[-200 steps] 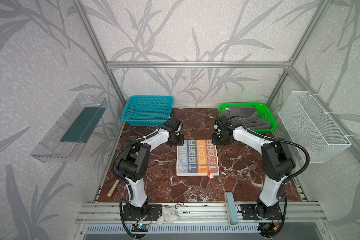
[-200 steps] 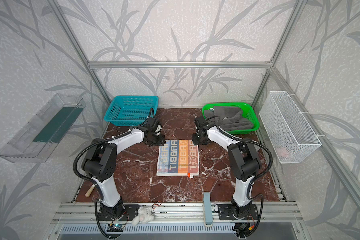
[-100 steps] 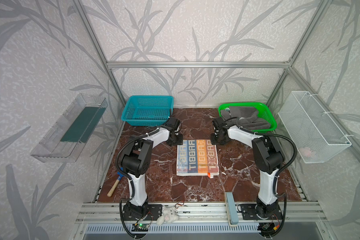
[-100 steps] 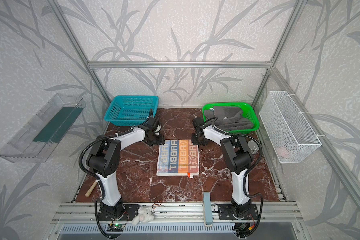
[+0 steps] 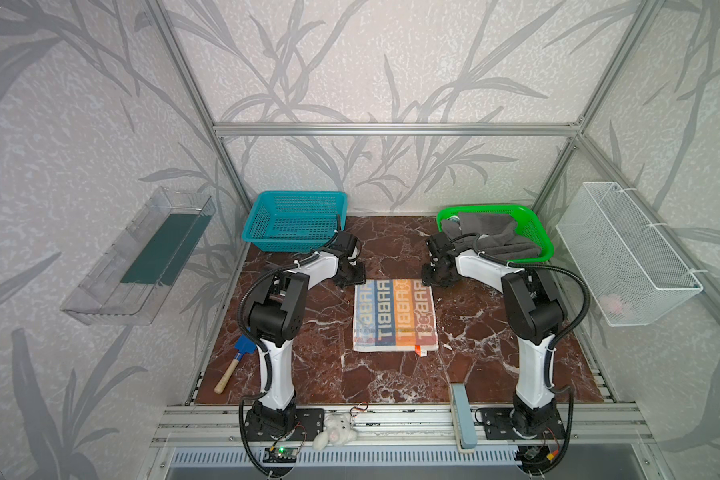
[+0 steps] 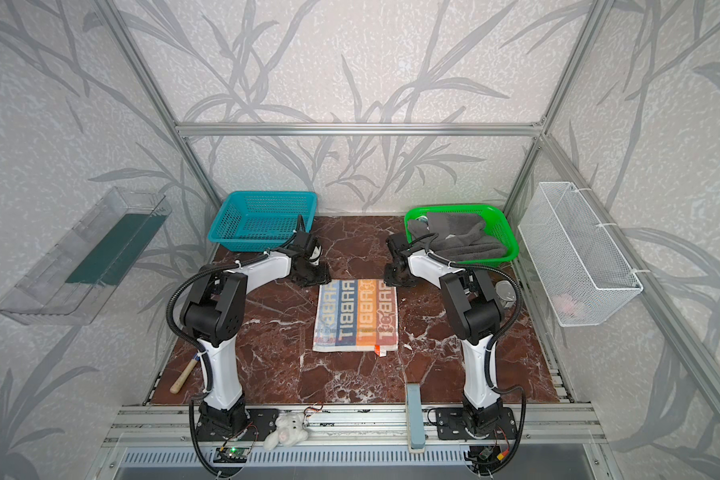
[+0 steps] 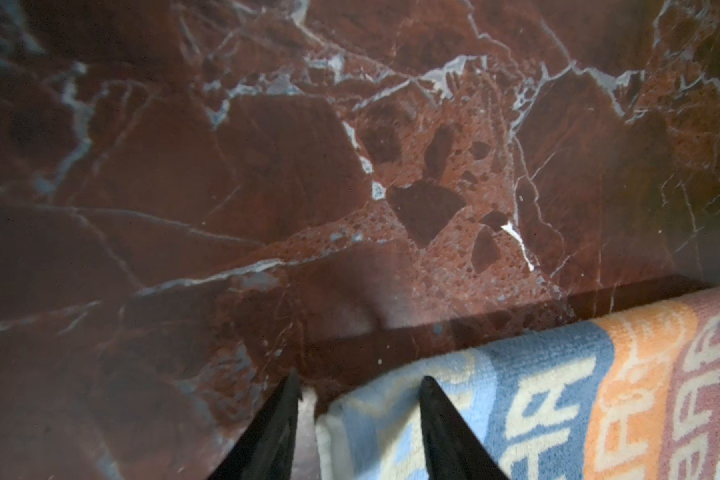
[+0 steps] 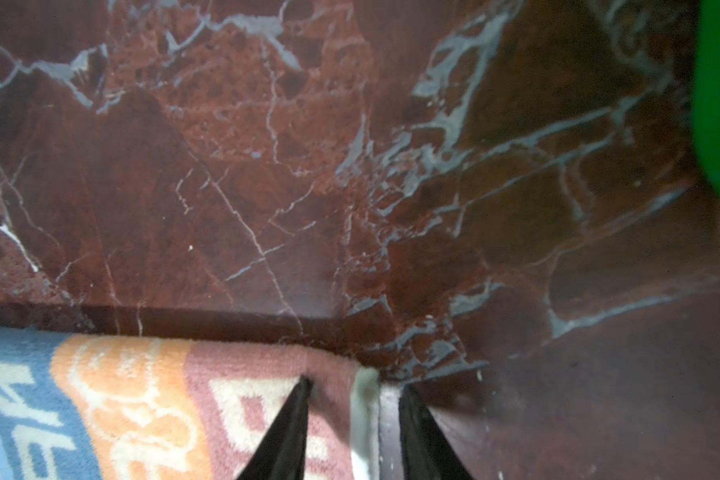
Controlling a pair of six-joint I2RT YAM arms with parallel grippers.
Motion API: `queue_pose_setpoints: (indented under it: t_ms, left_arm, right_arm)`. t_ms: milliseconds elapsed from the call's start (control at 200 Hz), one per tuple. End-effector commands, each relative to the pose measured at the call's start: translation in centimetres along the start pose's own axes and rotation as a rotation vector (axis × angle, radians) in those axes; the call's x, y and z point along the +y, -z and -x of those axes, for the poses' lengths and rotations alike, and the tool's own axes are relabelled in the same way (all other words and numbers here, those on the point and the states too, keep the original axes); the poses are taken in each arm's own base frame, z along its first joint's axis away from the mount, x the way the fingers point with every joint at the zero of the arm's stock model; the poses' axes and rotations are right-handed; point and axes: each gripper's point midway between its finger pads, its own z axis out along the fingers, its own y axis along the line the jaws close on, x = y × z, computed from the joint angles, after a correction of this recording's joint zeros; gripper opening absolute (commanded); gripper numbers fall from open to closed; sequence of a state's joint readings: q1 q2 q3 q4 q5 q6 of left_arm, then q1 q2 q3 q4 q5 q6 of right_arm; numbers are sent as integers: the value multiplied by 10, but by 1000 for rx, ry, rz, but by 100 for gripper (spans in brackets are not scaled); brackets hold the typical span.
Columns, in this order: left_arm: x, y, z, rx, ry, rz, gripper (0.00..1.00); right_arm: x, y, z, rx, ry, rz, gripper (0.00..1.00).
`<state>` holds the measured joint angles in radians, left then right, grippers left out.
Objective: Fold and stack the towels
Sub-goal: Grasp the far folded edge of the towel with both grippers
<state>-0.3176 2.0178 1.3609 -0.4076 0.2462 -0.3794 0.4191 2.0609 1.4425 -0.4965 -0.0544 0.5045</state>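
Enclosure walls (image 5: 350, 62): pale wallpaper, grey bamboo-leaf print. Frame: silver aluminium extrusion bars (image 5: 391, 129). Work surface: polished red-brown marble-pattern tabletop (image 5: 391, 386), white veins.

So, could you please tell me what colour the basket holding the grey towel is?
The basket is bright green, clearest in a top view.

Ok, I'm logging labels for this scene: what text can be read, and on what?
"RABBIT": big letters, sideways in both top views, repeated along the stripes of the towel.
Orange tag on the towel's near edge: too small to read.
Nothing else legible.
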Motion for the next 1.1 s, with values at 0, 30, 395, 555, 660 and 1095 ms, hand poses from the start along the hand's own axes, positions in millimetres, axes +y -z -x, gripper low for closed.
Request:
queue_pose_setpoints:
  t_ms: [0, 30, 395, 555, 660, 1095]
  left_arm:
    - [-3, -2, 6, 0, 18, -16, 44]
    - [-2, -2, 7, 0, 15, -13, 42]
    - [-1, 5, 6, 10, 4, 1, 32]
    - [0, 14, -2, 41, 0, 12, 40]
    - [1, 19, -5, 43, 6, 10, 48]
    - [-6, 8, 7, 22, 45, -40, 21]
  right_arm:
    - [4, -4, 8, -7, -3, 12, 34]
    - [4, -5, 9, -7, 1, 14, 32]
    - [10, -2, 6, 25, 9, 50, 9]
    - [7, 6, 4, 13, 21, 43, 5]
    - [7, 6, 6, 9, 31, 44, 4]
    - [12, 11, 11, 5, 80, 58, 0]
